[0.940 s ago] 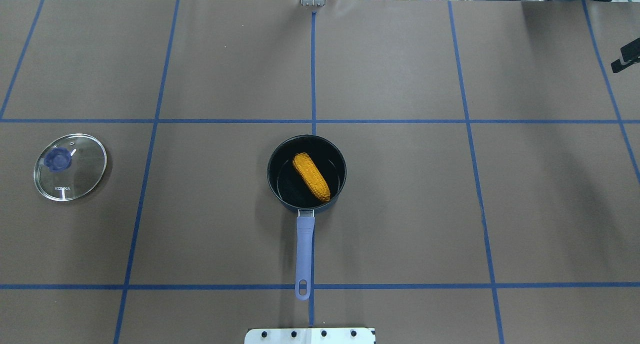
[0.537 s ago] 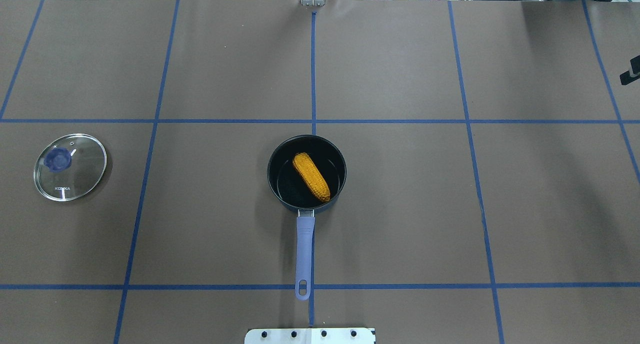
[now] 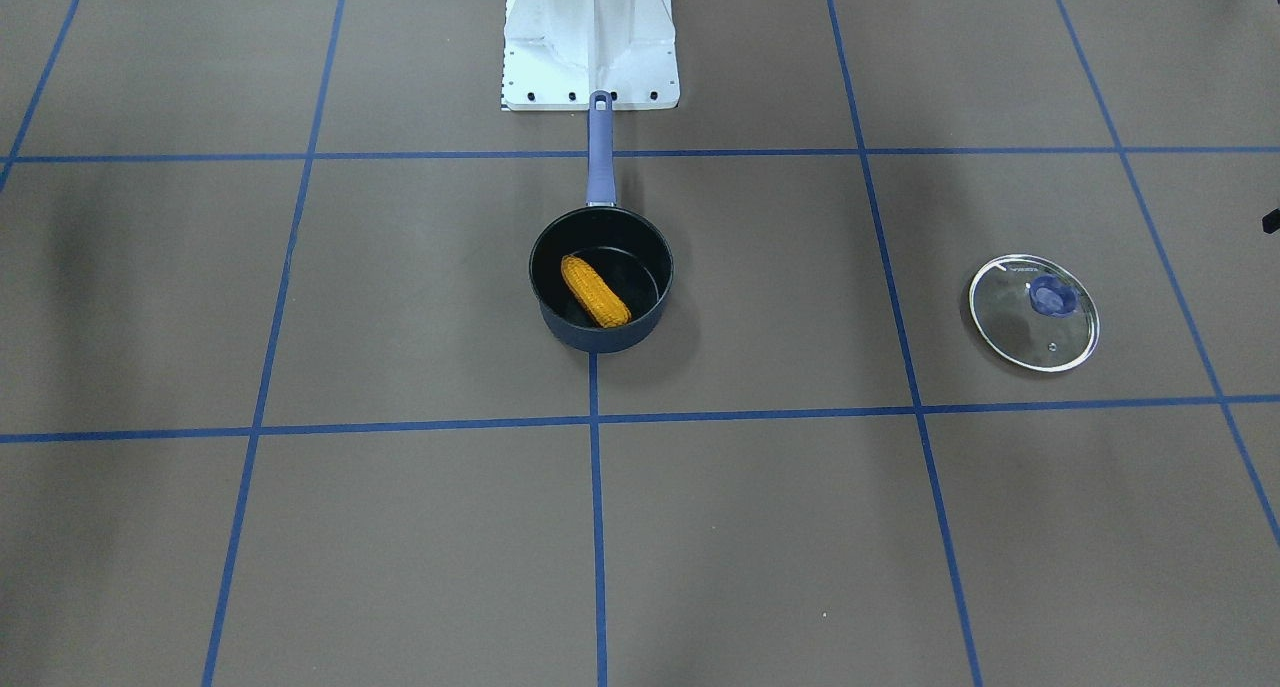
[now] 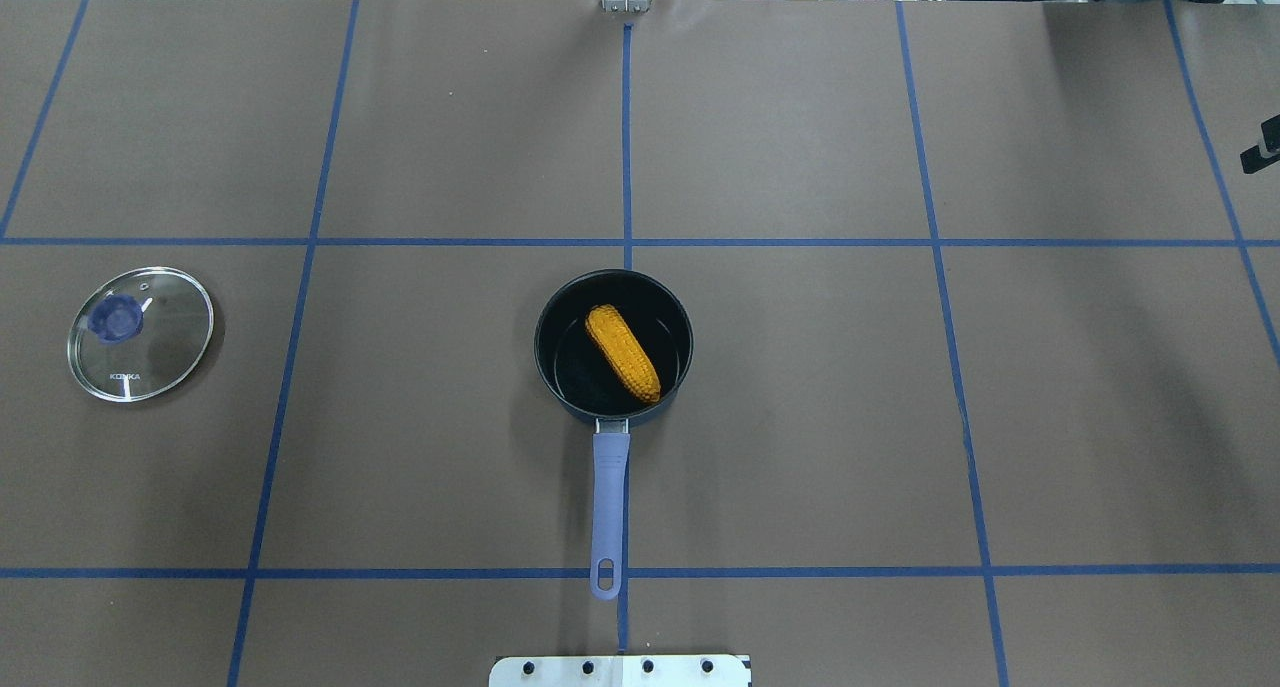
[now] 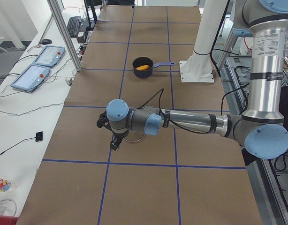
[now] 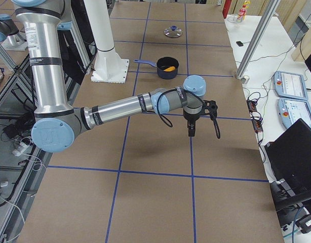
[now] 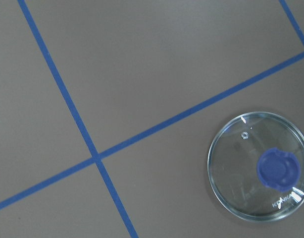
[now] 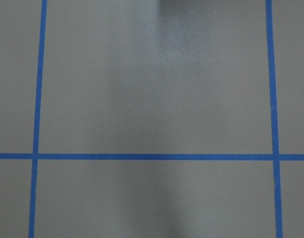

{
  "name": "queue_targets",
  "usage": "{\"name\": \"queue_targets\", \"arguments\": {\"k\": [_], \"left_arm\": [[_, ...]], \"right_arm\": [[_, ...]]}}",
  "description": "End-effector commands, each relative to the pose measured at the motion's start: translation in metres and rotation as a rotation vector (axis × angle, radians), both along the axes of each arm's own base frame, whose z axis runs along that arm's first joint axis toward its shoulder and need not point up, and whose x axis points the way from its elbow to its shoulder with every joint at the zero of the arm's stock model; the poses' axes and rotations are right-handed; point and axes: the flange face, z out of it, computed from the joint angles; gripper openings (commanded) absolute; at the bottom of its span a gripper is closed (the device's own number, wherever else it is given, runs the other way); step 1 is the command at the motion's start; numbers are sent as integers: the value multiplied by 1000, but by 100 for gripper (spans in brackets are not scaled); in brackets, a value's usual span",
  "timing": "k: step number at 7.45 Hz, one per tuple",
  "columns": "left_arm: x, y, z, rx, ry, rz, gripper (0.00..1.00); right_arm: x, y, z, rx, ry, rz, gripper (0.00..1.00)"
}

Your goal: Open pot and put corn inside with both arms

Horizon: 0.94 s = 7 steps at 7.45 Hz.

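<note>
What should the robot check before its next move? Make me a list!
1. Lid off the pot: ok, it lies apart from it, on the robot's left.
2. Corn inside the pot: ok.
3. Pot standing upright: ok.
4. Left gripper open or shut: open.
5. Right gripper open or shut: open.
6. Both grippers away from the pot: ok.
</note>
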Motion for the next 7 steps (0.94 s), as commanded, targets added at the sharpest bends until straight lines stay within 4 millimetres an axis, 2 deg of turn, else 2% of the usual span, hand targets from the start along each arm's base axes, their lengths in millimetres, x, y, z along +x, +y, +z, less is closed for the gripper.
{"name": "queue_targets", "arguments": {"k": [1,3,4,6,7], "left_arm": [[0,10,4,-7,-1,1,98],[0,10,3,-7,-1,0,98],[1,6,-1,-3,-2,-1,98],[2,-12,2,-9,-5,-2,98],[2,-12,13,-28,-10,-1,98]], "right_arm": [[0,0,0,-3,0,2,100],[0,-2,1,-1,2,-1,100],[-2,-4,9,-11,4,-2,100],[-2,-8,17,23,-3,4,100],[-2,-8,22,11,-3,2,100]]}}
